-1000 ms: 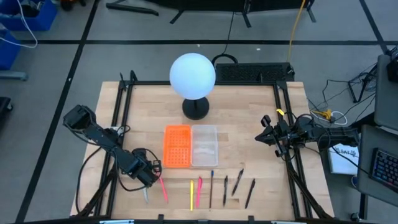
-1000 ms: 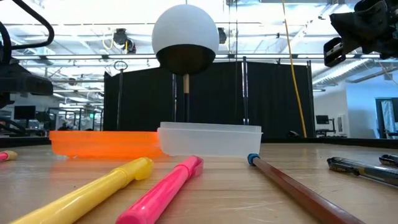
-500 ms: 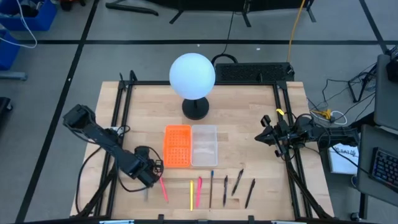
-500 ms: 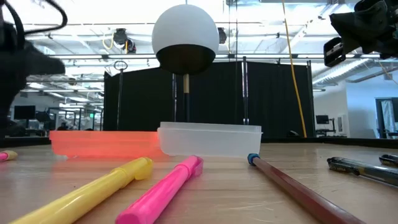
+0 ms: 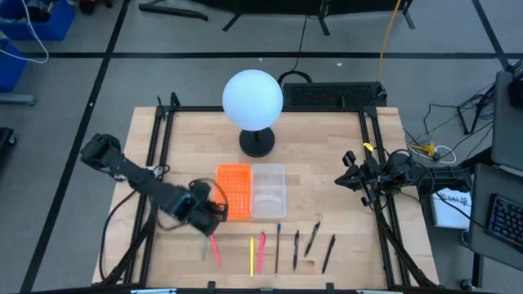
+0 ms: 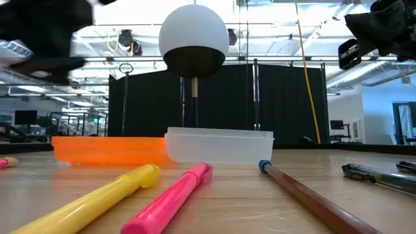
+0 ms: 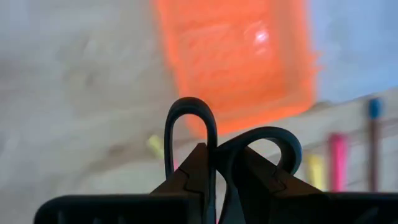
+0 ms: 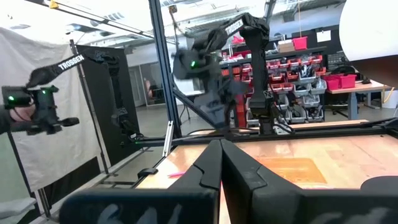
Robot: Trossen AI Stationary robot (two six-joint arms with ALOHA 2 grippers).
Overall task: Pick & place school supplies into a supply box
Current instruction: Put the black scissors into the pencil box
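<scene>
Currently the left hand (image 5: 214,214) grips the black-handled scissors (image 7: 227,146); the 2 handle loops project past its fingers in the left wrist view. This hand hangs above the counter (image 5: 327,171), at the near-left corner of the orange half (image 5: 233,192) of the supply box. The clear tray (image 5: 269,192) joined to that half appears to hold no supplies yet. Remaining items lie in a row along the counter's near edge: 2 pink pens (image 5: 261,251), 1 yellow pen (image 5: 251,256) and 4 dark pens or pencils (image 5: 278,247). The right hand (image 5: 350,180) is clenched on nothing and waits near the counter's right edge. Assessment: the first placement is in progress; no item is yet in the box.
</scene>
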